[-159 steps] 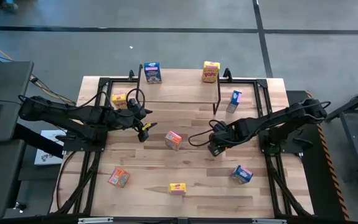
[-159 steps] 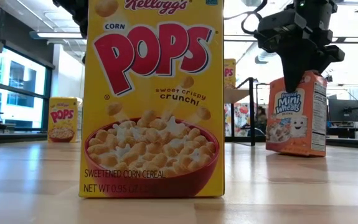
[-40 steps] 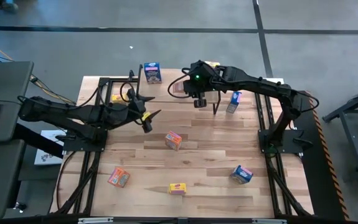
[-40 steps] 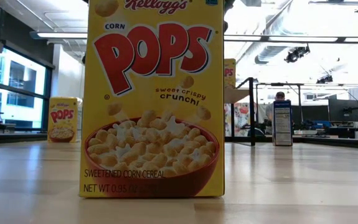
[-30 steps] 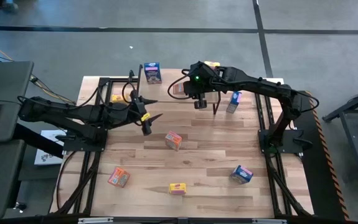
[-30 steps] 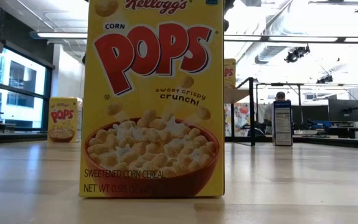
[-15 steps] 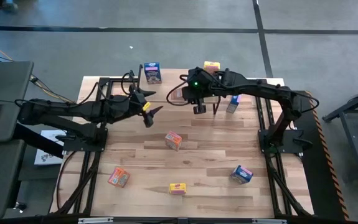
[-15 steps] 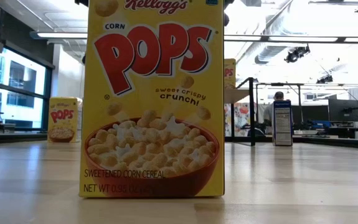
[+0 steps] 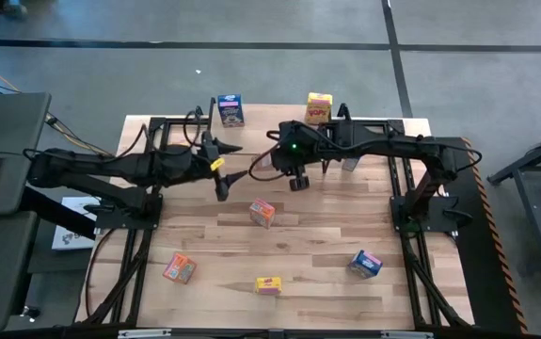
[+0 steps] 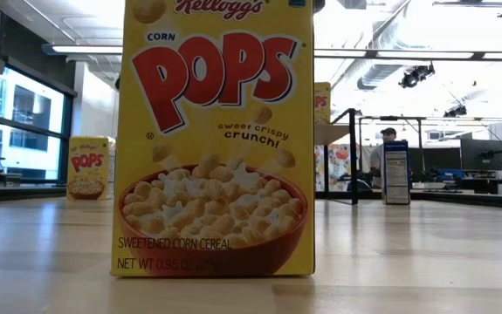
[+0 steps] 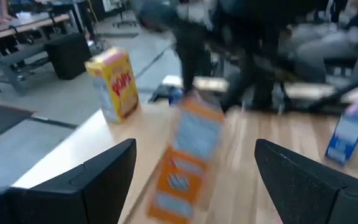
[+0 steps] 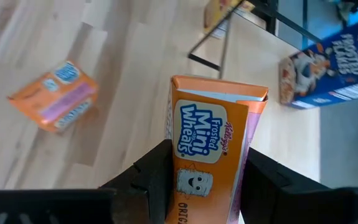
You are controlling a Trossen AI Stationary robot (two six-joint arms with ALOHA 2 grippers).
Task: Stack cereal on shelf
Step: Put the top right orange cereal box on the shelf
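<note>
My right gripper point(image 9: 272, 162) hangs above the table just in front of the shelf point(image 9: 270, 130), shut on an orange Mini-Wheats cereal box point(image 12: 211, 140). My left gripper point(image 9: 223, 172) waits open a little to its left, level with it; the held box point(image 11: 188, 152) shows blurred beyond its fingers. A blue box point(image 9: 230, 110) and a yellow box point(image 9: 319, 107) stand at the shelf's far side. Another orange box point(image 9: 262, 212) lies on the table below the grippers. My right gripper pinches the orange box by its two narrow sides point(image 12: 177, 168), near the box's lower end, between its two fingers point(image 12: 157, 171). The fingers slant down toward the table's left. The box is lifted clear, its printed front toward the wrist camera and its top flap pointing away from the gripper.
Loose boxes lie near the front edge: orange point(image 9: 180, 268), yellow point(image 9: 268, 285) and blue point(image 9: 365, 264). The yellow one fills the low view point(image 10: 216, 139). A blue box point(image 10: 396, 172) stands right of the shelf, under my right arm. Black frame rails run along both sides.
My right gripper has carried the orange box from above the shelf toward the table's near edge and slightly left, keeping it shut and lifted clear. The arm has swung with it and now covers the blue box right of the shelf.
</note>
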